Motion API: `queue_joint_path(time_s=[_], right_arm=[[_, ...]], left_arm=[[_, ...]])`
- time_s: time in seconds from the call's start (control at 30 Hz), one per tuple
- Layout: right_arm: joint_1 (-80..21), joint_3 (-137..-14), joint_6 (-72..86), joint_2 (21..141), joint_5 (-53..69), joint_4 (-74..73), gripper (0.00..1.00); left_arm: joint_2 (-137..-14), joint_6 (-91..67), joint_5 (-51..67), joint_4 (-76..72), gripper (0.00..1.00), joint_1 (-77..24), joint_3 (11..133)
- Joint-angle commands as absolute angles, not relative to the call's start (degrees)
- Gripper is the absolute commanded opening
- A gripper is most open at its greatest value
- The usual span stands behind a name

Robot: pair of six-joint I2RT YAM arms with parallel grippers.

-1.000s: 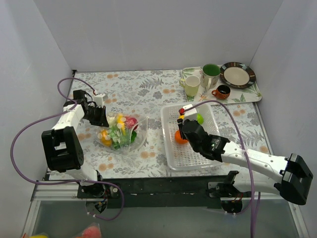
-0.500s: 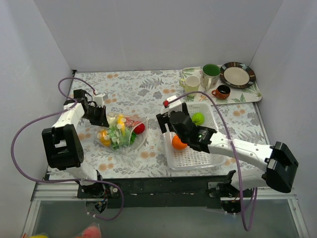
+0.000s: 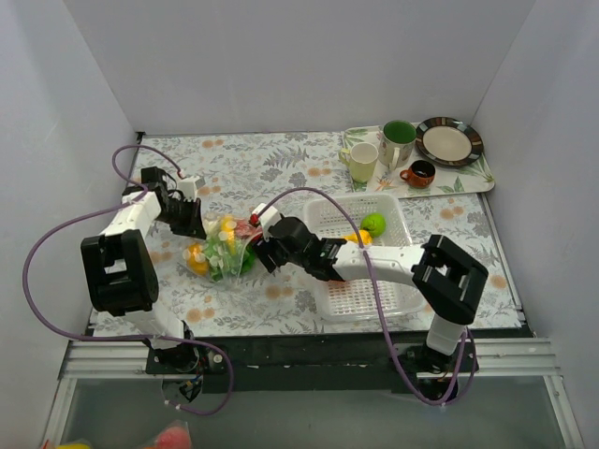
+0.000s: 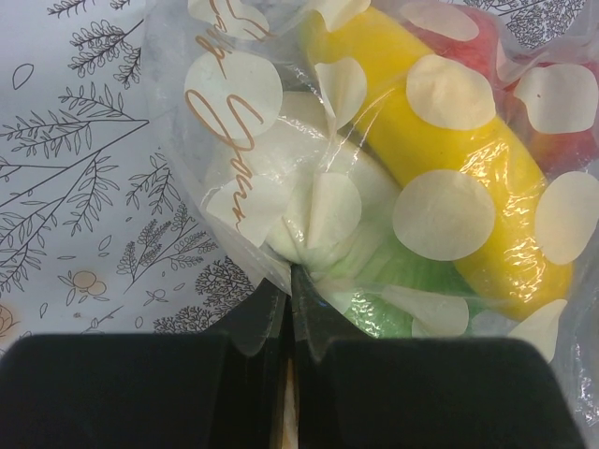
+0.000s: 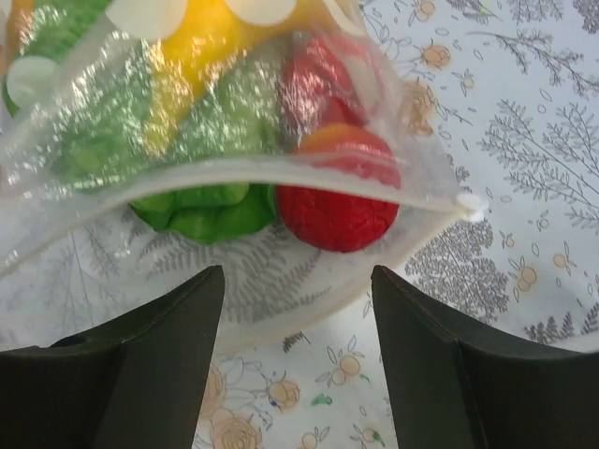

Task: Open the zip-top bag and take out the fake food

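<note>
- Reaches left with right gripper (image 5: 298, 309), jaws wide apart, empty, facing the open mouth of the clear, polka-dotted, crinkly plastic zip-top bag (image 5: 187, 122).
- Pinches the bag's opposite end with left gripper (image 4: 288, 281), jaws closed on plastic.
- Contains bright plastic fake food (image 5: 337, 210), just ahead of the right fingers.

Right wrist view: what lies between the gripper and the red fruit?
Only the zip-top bag's clear lower lip, lying on the tablecloth; the right wrist view shows it.

Enclosure: plain pale back wall (image 3: 299, 65), left wall (image 3: 56, 122) and right wall (image 3: 552, 150) box in the table (image 3: 281, 164). Table cover is white with a grey leaf and small orange flower print. Black rail (image 3: 309, 365) along near edge; light even, shadows soft.
</note>
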State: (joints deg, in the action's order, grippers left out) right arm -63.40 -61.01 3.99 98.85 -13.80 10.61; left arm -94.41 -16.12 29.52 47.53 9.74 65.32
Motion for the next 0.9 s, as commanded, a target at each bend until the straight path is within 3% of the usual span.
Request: queue_joint_path(time_s=[0.0, 0.27, 0.7, 0.77, 0.87], right_arm=[[-63.3, -67.1, 2.4, 102.3, -12.0, 14.6, 0.75], [-62.3, -74.4, 3.3, 110.6, -12.0, 11.5, 0.78], [-61.2, -72.5, 5.6, 115.7, -13.2, 13.4, 0.8], [-61.1, -73.6, 6.0, 116.5, -12.5, 13.0, 0.78], [-61.0, -73.0, 6.6, 116.5, -10.7, 13.4, 0.67]], left_arm=[[-95.2, -15.7, 27.6, 47.4, 0.0, 8.4, 65.9], [-95.0, -14.9, 27.5, 48.2, 0.0, 7.1, 65.9], [-94.0, -13.4, 26.5, 48.5, 0.0, 6.9, 64.8], [-94.2, -13.5, 26.5, 48.8, 0.0, 7.0, 65.1], [-93.9, -13.5, 26.4, 48.9, 0.0, 6.9, 65.2]])
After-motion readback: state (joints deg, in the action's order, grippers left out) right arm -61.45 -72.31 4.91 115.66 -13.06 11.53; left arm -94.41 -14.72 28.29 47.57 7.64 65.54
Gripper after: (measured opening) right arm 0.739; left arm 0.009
